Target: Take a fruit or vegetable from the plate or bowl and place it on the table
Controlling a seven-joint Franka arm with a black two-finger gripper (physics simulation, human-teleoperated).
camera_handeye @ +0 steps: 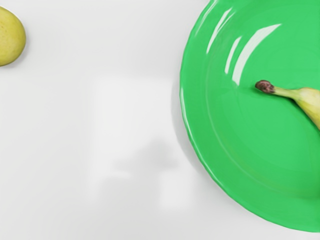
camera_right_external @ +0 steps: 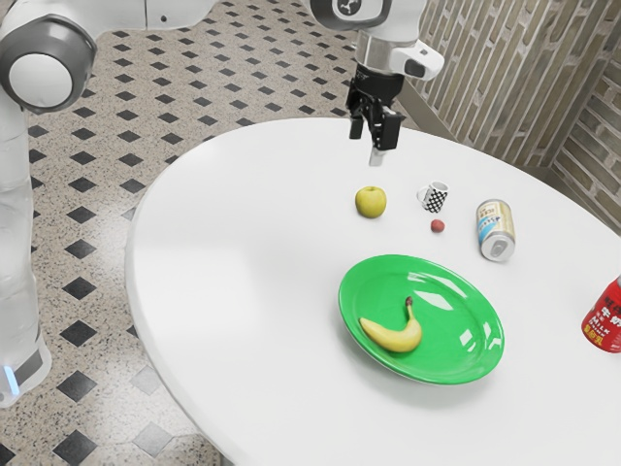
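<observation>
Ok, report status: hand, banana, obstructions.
Hand open, above the table. Banana on plate, not yet lifted. Nothing lying on it; apple off the plate.

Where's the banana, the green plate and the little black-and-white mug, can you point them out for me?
Banana (camera_right_external: 398, 340): exterior view, on the middle of its yellow body.
Green plate (camera_handeye: 193, 95): wrist view, on its rim.
Black-and-white mug (camera_right_external: 437, 199): exterior view, on its patterned side.

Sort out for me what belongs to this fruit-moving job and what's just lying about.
For the job:
- banana
- green plate
- white table
- gripper

Just lying about:
- yellow-green fruit
- patterned mug
- small reddish ball
- silvery can
- red container
</observation>
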